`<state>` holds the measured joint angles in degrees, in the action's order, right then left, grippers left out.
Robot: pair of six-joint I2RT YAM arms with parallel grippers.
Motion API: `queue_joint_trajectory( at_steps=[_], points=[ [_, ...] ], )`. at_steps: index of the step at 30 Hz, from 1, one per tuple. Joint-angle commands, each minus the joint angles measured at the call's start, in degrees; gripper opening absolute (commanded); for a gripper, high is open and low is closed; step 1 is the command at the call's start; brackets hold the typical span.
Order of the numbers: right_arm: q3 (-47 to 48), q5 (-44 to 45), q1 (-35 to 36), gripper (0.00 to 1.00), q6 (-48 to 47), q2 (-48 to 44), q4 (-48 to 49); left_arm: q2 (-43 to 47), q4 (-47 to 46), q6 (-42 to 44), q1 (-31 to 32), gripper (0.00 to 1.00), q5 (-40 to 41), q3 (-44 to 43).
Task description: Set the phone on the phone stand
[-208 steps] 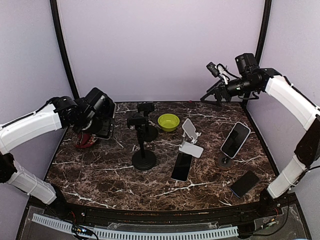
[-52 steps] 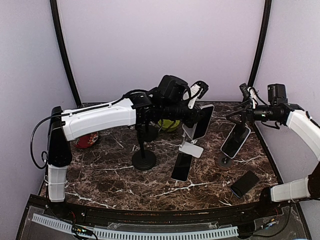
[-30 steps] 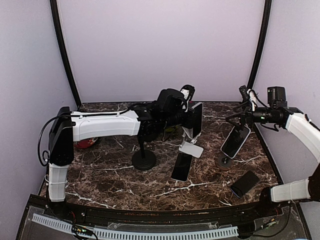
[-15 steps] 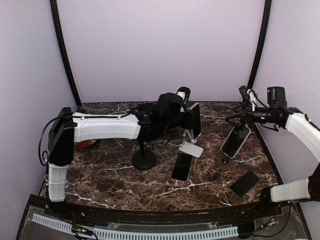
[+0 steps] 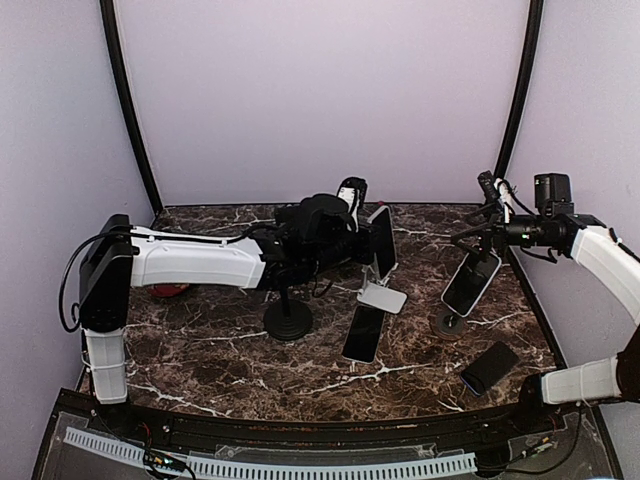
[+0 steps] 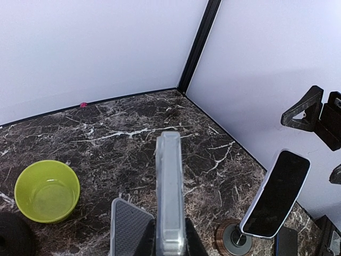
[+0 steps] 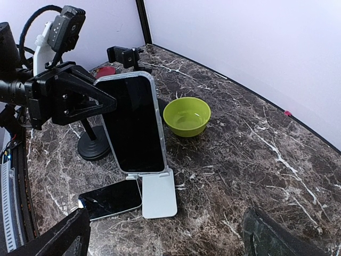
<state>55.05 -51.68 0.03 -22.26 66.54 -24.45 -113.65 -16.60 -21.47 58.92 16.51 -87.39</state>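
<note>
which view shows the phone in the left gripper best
Right wrist: the phone faces it, screen nearly all showing. Left wrist sees only its thin edge; top external sees it small, slanted.

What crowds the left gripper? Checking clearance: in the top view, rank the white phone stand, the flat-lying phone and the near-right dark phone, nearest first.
1. White phone stand: right beneath the left gripper and its held phone.
2. Flat phone: in front of that stand.
3. Dark phone: near right corner.
</note>
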Motion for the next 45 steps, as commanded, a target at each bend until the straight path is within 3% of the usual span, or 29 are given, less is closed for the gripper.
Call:
queue_joint_trajectory(
  at_steps=[1,14,30,38,45],
  points=[
    [-0.7,-1.2,-0.2,1.00,-0.7,0.0,0.5,3.8,-4.6,1.3,-0.6,0.00,2.4,1.1],
    [-1.0,-1.3,-0.2,1.00,-0.9,0.3,0.5,2.5,-4.7,-1.0,-0.6,0.00,2.6,2.7],
    [-0.9,-1.7,-0.2,1.00,-1.3,0.8,0.1,2.9,-2.8,-2.2,-0.6,0.22,4.0,3.6],
    [-1.0,-2.0,-0.2,1.00,-1.5,0.9,0.0,3.2,-2.8,-2.7,-0.6,0.24,4.7,4.7],
    [-1.1,-2.2,-0.2,1.00,-1.6,1.1,-0.1,2.9,-1.9,-1.7,-0.6,0.50,3.9,3.5]
  ],
)
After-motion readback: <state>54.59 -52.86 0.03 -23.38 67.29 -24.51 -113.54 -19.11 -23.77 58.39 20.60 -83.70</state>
